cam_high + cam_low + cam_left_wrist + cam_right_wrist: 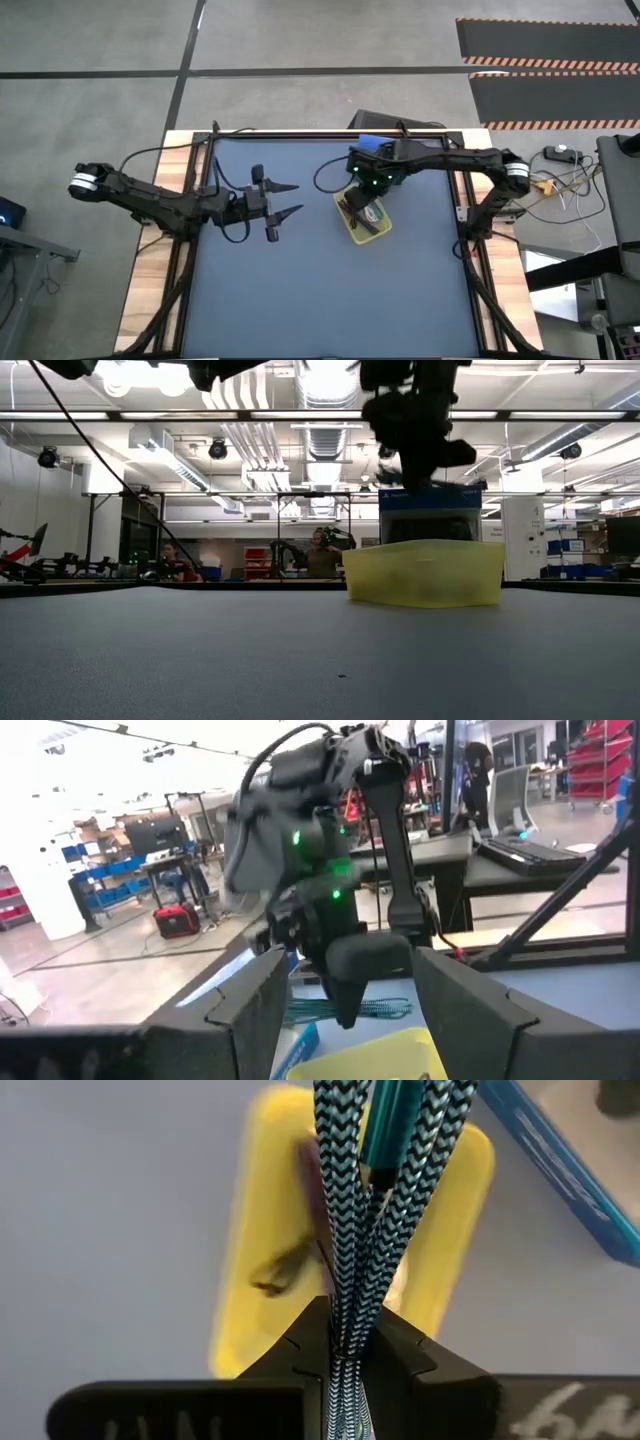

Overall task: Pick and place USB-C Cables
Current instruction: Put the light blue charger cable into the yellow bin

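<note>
My right gripper is shut on the teal braided USB-C cable and hovers over the yellow tray, near the table's middle. The left wrist view also shows the teal cable at that gripper, above the tray's rim. Darker cables lie inside the tray; a purple one shows partly behind the teal strands. My left gripper is open and waits above the table, left of the tray, touching nothing. My right gripper pinches several strands of the teal cable's bundle together between its two fingers, coming from above and pointing down. The bundle is lifted clear over the yellow tray, and its strands and a teal plug stick out beyond the fingertips.
A blue box stands just beyond the tray at the far edge, also showing behind the tray in the low view. The dark mat stretches toward the near edge. Black frame bars run along the table's sides.
</note>
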Robot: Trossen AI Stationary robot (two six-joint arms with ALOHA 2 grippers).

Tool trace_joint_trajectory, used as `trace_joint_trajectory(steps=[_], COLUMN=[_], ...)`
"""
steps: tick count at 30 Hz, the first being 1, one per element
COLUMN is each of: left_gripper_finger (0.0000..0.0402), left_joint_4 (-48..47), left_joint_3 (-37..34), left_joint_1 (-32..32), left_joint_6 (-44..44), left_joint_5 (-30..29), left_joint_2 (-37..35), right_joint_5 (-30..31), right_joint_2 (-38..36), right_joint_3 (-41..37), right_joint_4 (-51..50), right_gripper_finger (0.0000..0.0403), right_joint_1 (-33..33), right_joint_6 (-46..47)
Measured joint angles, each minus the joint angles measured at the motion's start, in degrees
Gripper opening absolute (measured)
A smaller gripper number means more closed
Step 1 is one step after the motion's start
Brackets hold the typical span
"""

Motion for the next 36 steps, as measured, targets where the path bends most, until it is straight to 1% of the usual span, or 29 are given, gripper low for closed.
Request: trace_joint_trajectory(steps=[5,14,28,33,36], left_gripper_finger=[0.0201,0.0201,0.0201,0.0201,0.0201], left_joint_4=[-2.7,-3.9,-3.8,-3.8,-3.8], left_joint_3=[0.0,0.0,0.0,0.0,0.0], left_joint_1=[0.0,0.0,0.0,0.0,0.0], left_joint_6=[0.0,0.0,0.4,0.4,0.4], left_joint_5=[0.0,-0.1,-0.2,-0.2,-0.2], left_joint_2=[-2.0,-3.2,-3.2,-3.2,-3.2], right_joint_5=[-0.2,-0.2,-0.4,-3.0,-3.2], right_joint_2=[4.3,9.8,11.4,12.7,13.7], right_joint_3=[0.0,0.0,-0.1,-0.1,-0.1], right_joint_4=[-3.0,-2.8,-0.7,0.3,1.4], right_gripper_finger=[0.0028,0.0028,0.0028,0.0028,0.0028], right_joint_1=[-0.3,-0.2,-0.1,-0.1,0.2], right_joint_6=[-2.0,-4.5,-5.0,-4.5,-5.1])
